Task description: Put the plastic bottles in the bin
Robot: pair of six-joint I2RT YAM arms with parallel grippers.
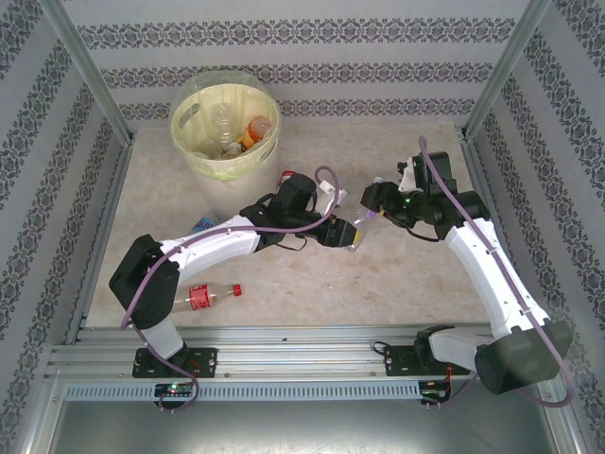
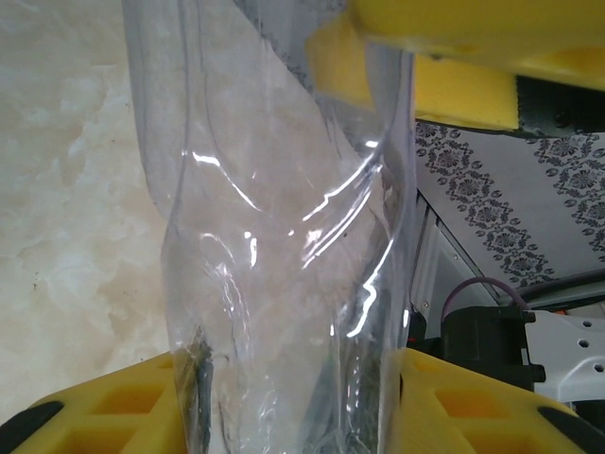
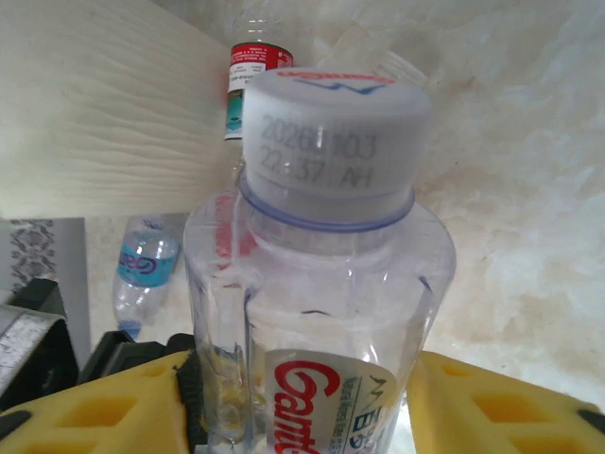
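Observation:
A clear plastic bottle (image 3: 321,284) with a white cap (image 3: 331,132) and a red-lettered label hangs between both arms over the middle of the table (image 1: 352,227). My left gripper (image 2: 293,407) is shut on its crumpled clear body (image 2: 274,265). My right gripper (image 3: 302,397) is around its neck end, with both fingers against the plastic. The right gripper's yellow fingers (image 2: 454,57) show at the top of the left wrist view. The cream bin (image 1: 203,161) stands at the back left, with an orange bottle (image 1: 255,130) and clear ones inside.
A red-labelled bottle (image 1: 210,297) lies near the front left. A blue-labelled bottle (image 1: 203,224) lies under the left arm, also seen from the right wrist (image 3: 146,270). Another red-labelled bottle (image 1: 286,177) lies behind the left wrist. Metal frame posts and patterned walls enclose the table.

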